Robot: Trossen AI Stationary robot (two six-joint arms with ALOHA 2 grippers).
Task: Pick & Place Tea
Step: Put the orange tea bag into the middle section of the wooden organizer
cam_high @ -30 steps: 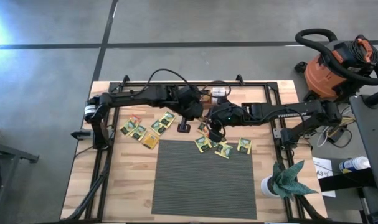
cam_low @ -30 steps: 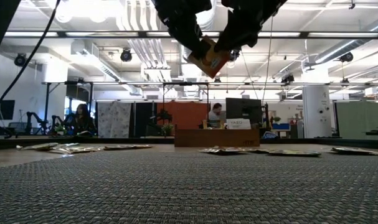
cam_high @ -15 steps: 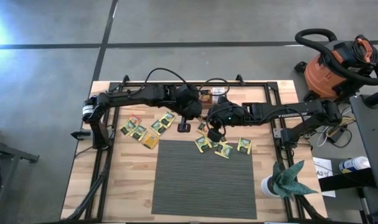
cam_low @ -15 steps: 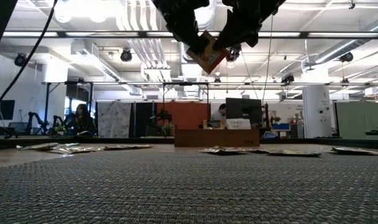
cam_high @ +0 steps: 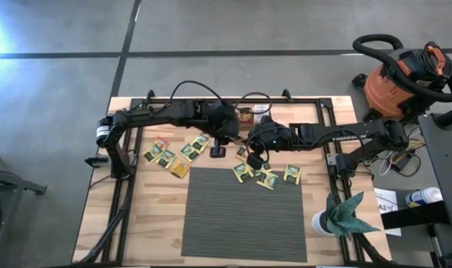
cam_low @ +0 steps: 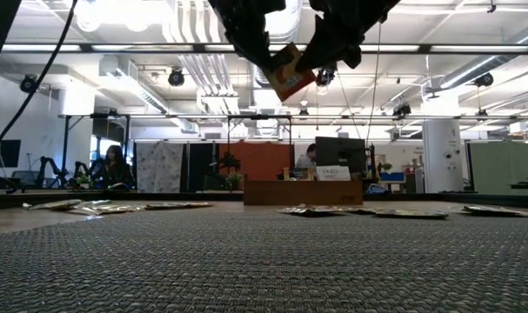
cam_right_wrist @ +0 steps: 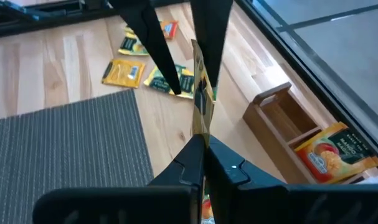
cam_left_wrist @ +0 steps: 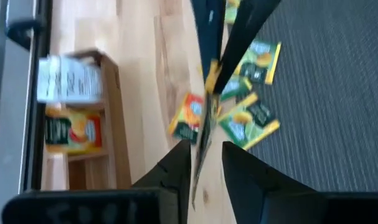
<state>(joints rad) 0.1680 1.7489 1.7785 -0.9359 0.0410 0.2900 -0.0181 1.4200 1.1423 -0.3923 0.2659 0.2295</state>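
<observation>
From above, both grippers met over the table's far middle. Low down, an orange sachet (cam_low: 287, 71) hung aloft. The left gripper (cam_left_wrist: 206, 163) had its fingers parted around the sachet's edge, untouching. The right gripper (cam_right_wrist: 203, 163) pinched it tight, sachet rising toward twelve o'clock. No label was readable.

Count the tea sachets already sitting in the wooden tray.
2: a white sachet in one end compartment, an orange-yellow sachet in the middle one. More may lie hidden beneath them.
</observation>
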